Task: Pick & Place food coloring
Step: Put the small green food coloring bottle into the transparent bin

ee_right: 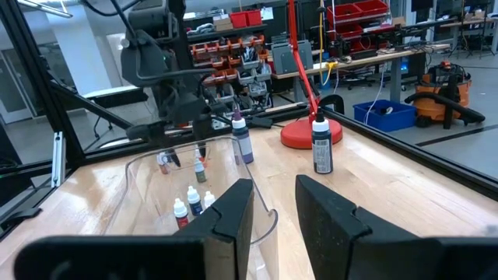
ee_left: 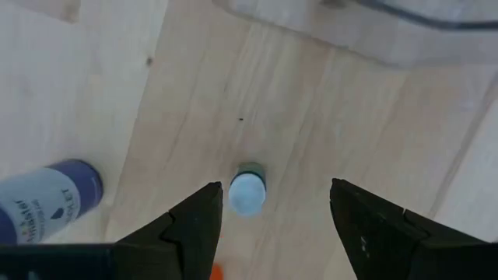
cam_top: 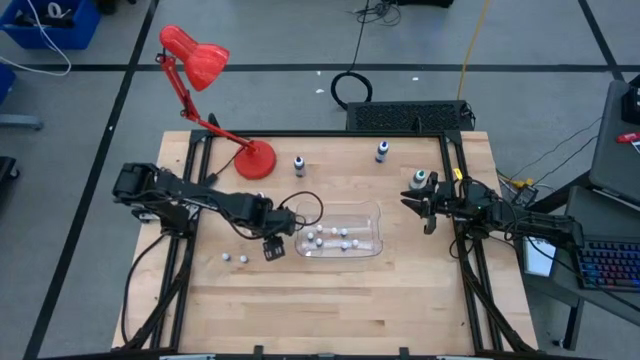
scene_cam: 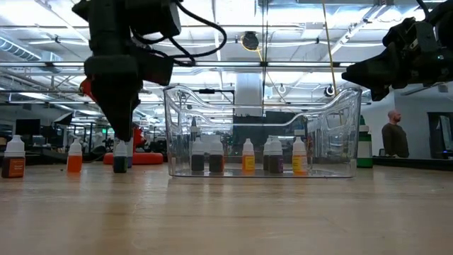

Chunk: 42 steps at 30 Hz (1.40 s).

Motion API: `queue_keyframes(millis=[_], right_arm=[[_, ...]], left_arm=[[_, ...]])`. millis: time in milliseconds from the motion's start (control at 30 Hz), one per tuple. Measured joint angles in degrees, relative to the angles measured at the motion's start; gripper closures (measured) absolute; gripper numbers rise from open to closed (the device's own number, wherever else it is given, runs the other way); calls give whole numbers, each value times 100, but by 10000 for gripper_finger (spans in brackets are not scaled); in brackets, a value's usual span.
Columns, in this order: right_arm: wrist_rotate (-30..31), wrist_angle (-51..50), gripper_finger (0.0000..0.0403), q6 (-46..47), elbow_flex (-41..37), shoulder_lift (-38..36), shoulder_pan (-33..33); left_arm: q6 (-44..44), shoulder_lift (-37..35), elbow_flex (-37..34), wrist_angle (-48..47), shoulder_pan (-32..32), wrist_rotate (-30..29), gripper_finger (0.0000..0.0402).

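The food coloring is a set of tiny pale-capped bottles. Several stand inside a clear tub (cam_top: 372,240) (scene_cam: 248,157) (ee_right: 191,204). Two more stand on the wood left of it (cam_top: 236,258) (scene_cam: 74,157). My left gripper (ee_left: 276,194) (cam_top: 272,247) (scene_cam: 120,138) points straight down, open, over one more upright bottle (ee_left: 247,191) (scene_cam: 120,161). That bottle stands between the fingers, nearer one of them, and I see no touch. My right gripper (ee_right: 274,190) (cam_top: 427,212) hovers right of the tub, open by a narrow gap and holding nothing.
A red desk lamp stands with its base (cam_top: 255,160) behind the tub. Taller bottles stand at the far side (cam_top: 299,165) (cam_top: 382,151) and by my right gripper (cam_top: 420,180). A blue bottle (ee_left: 47,198) with a pale label stands close to my left fingers. Bare wood lies toward the near edge.
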Motion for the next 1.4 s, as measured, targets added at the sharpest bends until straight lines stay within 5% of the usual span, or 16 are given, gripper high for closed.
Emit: queue_keyframes(millis=[1400], right_arm=[[0, 0, 314, 0, -2, 0, 0]], left_arm=[[-154, -2, -315, 403, -1, -308, 163]])
